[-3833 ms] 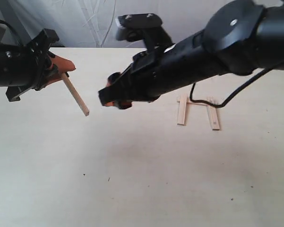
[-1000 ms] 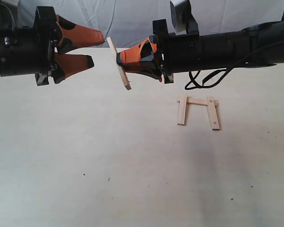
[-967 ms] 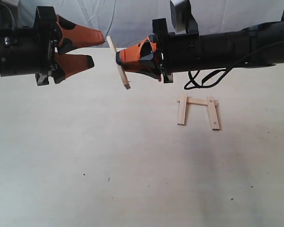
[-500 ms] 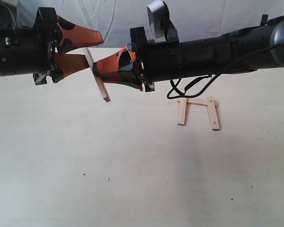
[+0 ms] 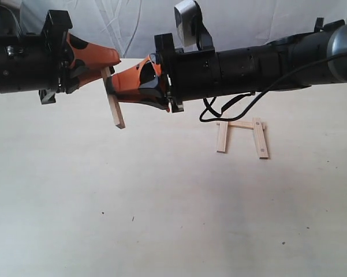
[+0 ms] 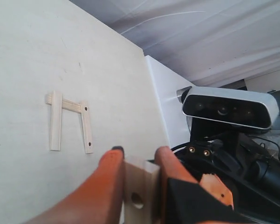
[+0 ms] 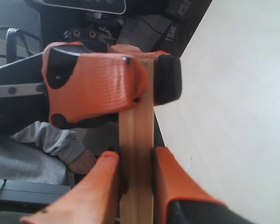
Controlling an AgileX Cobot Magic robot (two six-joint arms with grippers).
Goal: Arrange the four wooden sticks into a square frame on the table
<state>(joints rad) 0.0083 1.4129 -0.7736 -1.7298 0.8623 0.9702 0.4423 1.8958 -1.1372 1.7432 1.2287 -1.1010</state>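
1. Both the left gripper [image 5: 107,67] and the right gripper [image 5: 109,88] pinch the same stick [image 5: 116,112] in mid-air. An uneven pull or release could twist it loose and drop it.
2. The stick is pale, flat and tilted. It hangs above the table [image 5: 161,219], well apart from the three other sticks [image 5: 241,124], which lie in an open-sided frame.

Pale table [image 5: 161,219] with three sticks [image 5: 241,124] in an open box shape, well apart from the right gripper [image 5: 111,86]
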